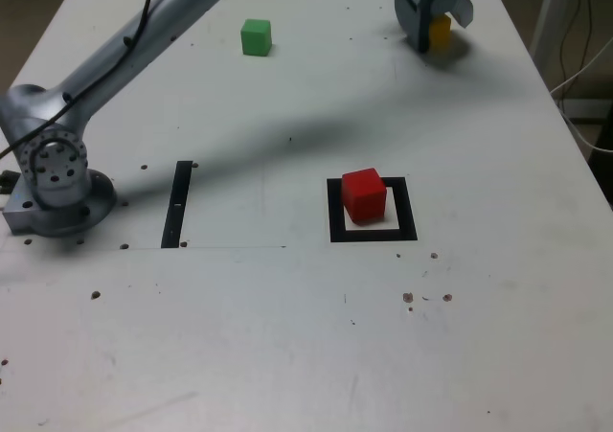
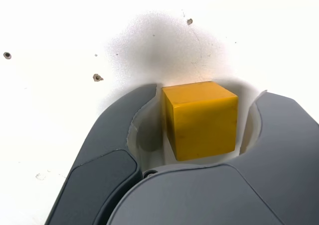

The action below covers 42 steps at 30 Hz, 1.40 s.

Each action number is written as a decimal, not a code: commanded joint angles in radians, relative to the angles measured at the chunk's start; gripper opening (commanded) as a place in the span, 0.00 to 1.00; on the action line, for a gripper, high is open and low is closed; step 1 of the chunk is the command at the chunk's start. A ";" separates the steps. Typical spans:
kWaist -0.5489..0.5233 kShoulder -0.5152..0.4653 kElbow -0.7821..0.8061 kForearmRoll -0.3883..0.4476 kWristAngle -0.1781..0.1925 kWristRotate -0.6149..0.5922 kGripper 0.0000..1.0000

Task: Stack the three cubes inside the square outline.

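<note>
At the far right of the table in the exterior view, my gripper [image 1: 431,22] reaches down around the yellow cube [image 1: 441,32]. The wrist view shows that yellow cube [image 2: 199,120] resting on the table between the two dark jaws of the gripper [image 2: 205,93]. A narrow gap shows on each side of it, so the jaws are not clamped. The red cube [image 1: 364,194] sits inside the square outline [image 1: 335,212], toward its far edge. The green cube [image 1: 256,36] stands alone at the back, toward the exterior view's left.
The arm's base [image 1: 57,183] is bolted at the exterior view's left, and the arm stretches across the back of the table. A narrow black strip [image 1: 177,204] lies beside the base. Cables [image 1: 584,68] hang beyond the table's right edge.
</note>
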 commanded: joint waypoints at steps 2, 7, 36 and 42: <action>0.006 0.011 0.007 -0.013 -0.011 0.009 0.60; 0.010 0.009 0.018 -0.032 -0.023 0.023 0.47; -0.015 -0.369 0.441 -0.209 -0.035 0.083 0.20; -0.114 -0.606 0.682 -0.223 -0.016 0.084 0.20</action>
